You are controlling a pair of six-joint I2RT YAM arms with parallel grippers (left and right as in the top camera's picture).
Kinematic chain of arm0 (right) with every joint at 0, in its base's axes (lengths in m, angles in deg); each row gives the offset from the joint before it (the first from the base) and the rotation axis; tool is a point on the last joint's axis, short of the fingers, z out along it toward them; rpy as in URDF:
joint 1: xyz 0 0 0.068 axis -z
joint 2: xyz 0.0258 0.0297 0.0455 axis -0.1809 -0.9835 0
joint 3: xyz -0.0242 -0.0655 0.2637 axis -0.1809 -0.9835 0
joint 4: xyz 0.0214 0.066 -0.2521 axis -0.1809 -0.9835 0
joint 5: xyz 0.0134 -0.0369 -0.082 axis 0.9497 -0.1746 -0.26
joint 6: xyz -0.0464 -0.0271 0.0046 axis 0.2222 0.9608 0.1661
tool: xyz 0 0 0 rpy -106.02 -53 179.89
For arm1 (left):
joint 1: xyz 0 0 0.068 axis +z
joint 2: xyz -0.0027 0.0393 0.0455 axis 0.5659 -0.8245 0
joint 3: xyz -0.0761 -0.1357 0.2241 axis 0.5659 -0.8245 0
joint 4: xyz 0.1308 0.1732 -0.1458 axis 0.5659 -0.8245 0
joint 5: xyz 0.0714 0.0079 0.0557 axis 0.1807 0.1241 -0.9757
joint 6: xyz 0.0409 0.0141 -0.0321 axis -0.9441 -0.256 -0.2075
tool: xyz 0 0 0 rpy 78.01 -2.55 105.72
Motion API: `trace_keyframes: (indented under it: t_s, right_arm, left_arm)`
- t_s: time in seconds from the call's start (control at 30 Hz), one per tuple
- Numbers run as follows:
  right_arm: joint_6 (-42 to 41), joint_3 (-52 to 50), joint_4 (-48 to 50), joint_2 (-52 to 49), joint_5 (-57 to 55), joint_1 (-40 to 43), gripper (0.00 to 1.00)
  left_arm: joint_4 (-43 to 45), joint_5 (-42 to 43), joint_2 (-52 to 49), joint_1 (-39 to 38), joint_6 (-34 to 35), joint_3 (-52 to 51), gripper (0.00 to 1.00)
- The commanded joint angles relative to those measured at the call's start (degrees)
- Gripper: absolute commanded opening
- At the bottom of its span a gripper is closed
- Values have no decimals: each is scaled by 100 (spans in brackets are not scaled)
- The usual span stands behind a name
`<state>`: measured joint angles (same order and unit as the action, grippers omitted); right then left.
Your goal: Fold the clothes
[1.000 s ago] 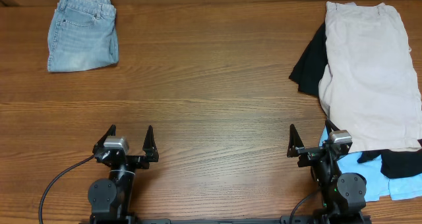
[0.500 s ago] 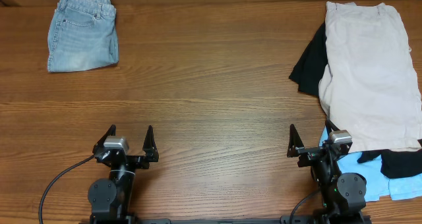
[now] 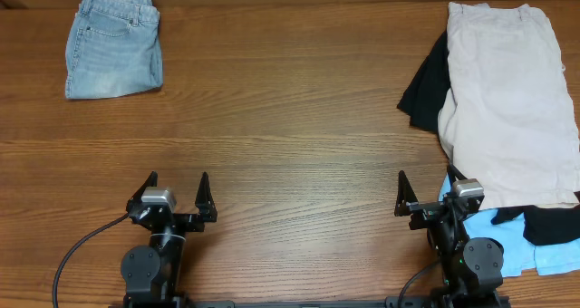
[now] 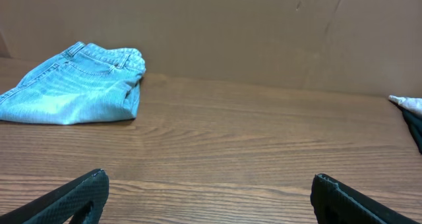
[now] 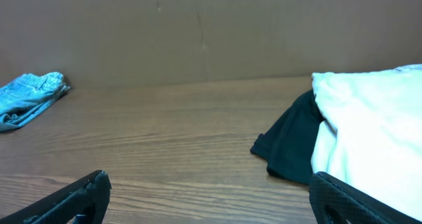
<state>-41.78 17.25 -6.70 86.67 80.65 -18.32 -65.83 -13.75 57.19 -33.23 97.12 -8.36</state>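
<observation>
Lying at the far right of the wooden table (image 3: 290, 118), the large beige shorts (image 3: 512, 100) spread flat over a black garment (image 3: 426, 86) that pokes out along their left side; more black cloth shows at their near end. A light-blue cloth (image 3: 507, 245) peeks out there too, just beside the right gripper (image 3: 425, 177), whose jaws are spread wide and hold nothing. The left gripper (image 3: 178, 178) sits near the table's front edge as well, likewise released and empty. Folded pale-blue denim shorts (image 3: 113, 45) rest at the far left corner, well apart from both grippers.
</observation>
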Motion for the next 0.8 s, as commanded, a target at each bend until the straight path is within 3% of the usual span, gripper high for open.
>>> trace_keyframes:
  t_s: [0.0, 0.27, 0.77]
  right_arm:
    - [7, -4, 190, 46, -118, 26, 100]
    - [7, 24, 793, 46, -162, 26, 100]
    - [348, 743, 664, 39, -249, 26, 100]
  left_arm:
    - [13, -105, 63, 52, 15, -39, 100]
    - [260, -105, 63, 52, 17, 103, 100]
    - [-306, -109, -227, 52, 13, 1016, 100]
